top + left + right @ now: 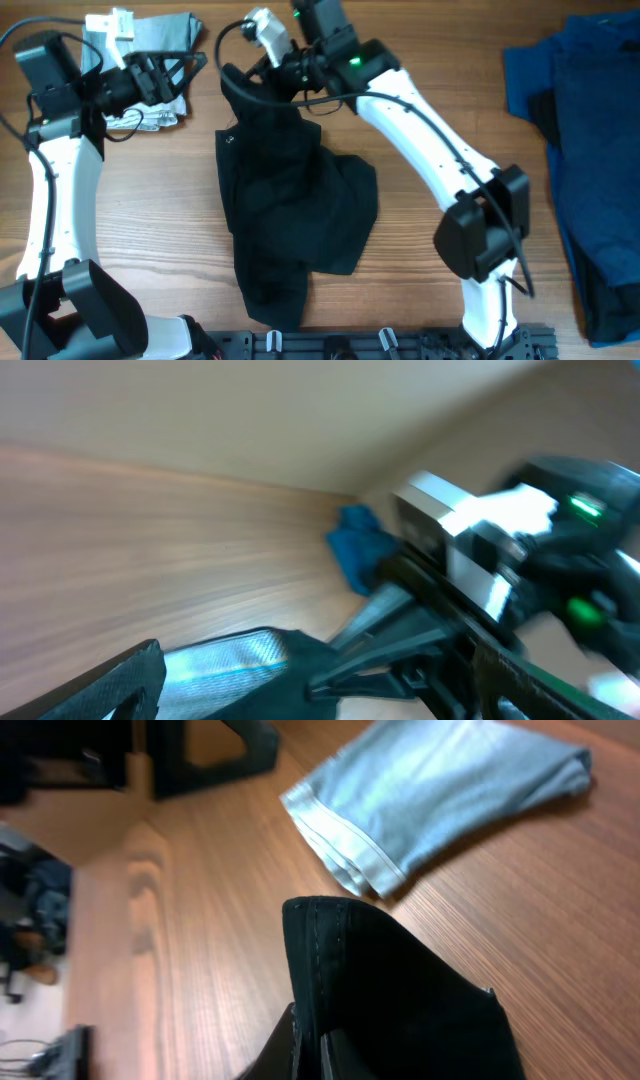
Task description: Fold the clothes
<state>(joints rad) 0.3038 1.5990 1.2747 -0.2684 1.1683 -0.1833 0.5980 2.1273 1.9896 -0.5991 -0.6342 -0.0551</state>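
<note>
Black shorts (290, 190) in clenched right hand (258, 82)

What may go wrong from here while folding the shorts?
The right jaws pinch only one edge of the black shorts; it may slip out.
The open left jaws hang high above the pale-blue denim; they may catch it instead.
The shorts lie bunched, so creases may get folded in.

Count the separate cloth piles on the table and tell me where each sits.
3: black shorts at centre, pale-blue denim piece far left, dark-blue and black heap at the right edge. The heap may hide more pieces.
</note>
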